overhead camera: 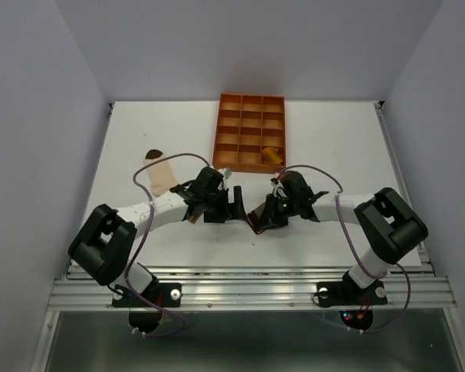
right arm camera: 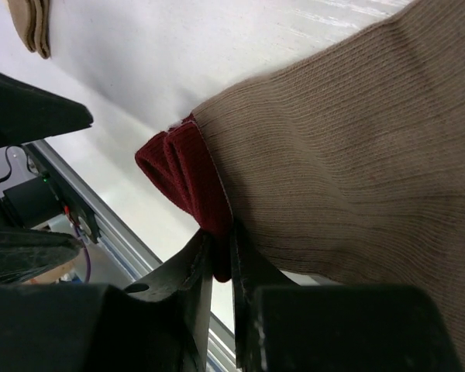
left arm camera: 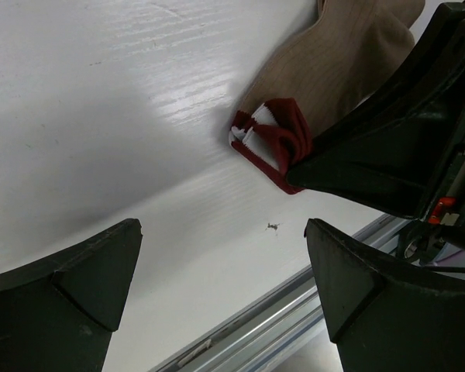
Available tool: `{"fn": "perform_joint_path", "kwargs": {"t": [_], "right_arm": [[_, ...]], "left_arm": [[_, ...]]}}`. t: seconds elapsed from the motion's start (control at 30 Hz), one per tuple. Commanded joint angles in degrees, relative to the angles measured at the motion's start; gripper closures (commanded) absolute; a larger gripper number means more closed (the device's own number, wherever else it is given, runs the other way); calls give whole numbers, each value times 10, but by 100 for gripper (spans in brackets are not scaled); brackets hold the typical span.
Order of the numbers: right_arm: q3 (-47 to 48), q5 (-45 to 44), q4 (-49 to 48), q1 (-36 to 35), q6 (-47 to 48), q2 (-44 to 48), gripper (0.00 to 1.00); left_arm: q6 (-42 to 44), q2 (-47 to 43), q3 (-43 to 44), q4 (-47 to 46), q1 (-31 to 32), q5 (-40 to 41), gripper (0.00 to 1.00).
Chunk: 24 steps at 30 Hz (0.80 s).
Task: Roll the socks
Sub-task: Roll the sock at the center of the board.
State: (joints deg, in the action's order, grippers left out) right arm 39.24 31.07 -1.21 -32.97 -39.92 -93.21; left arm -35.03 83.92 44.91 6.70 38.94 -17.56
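From above, the white table [overhead camera: 139,132] carries an orange tray [overhead camera: 249,99] of square compartments at its far middle. The yellow sock [overhead camera: 273,155] lies in the tray's near right compartment. The cream sock [overhead camera: 163,174] lies flat on the left of the table, its brown toe pointing away from the arms. The left gripper [overhead camera: 232,204] and right gripper [overhead camera: 263,219] face each other near the front edge, with the taupe sock [overhead camera: 258,218] a small dark bunch at the right one's tips. Pale walls [overhead camera: 31,93] close in three sides, and an aluminium rail [overhead camera: 248,291] runs along the front under the arm bases.

The left wrist camera shows what the overhead view cannot. The left pincer's two fingers stand wide apart over bare table, holding nothing. Just beyond them the taupe sock ends in a dark red cuff [left arm camera: 275,139] with a white stripe, folded over on itself. A black finger of the other arm presses onto that cuff. The table's surface has a faint grain, a glare patch and a small dark speck.

The right wrist camera gives the grip itself: the right pincer's fingers are nearly together, clamped on the folded red cuff. The ribbed taupe fabric spreads up and right, filling much of the view. A brown fabric edge peeks in at the top left.
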Motion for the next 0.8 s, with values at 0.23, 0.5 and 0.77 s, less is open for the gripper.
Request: {"fn": "perform_joint_path", "kwargs": {"t": [0.23, 0.5, 0.77], "right_arm": [[-15, 4, -24, 12, -3, -38, 98], [-19, -10, -22, 12, -1, -38, 98], [-19, -12, -23, 12, 5, -38, 96]], "left_arm": [[-12, 66, 60, -47, 14, -20, 6], [-28, 116, 82, -50, 29, 9, 28], [-35, 151, 87, -48, 42, 32, 38]]}}
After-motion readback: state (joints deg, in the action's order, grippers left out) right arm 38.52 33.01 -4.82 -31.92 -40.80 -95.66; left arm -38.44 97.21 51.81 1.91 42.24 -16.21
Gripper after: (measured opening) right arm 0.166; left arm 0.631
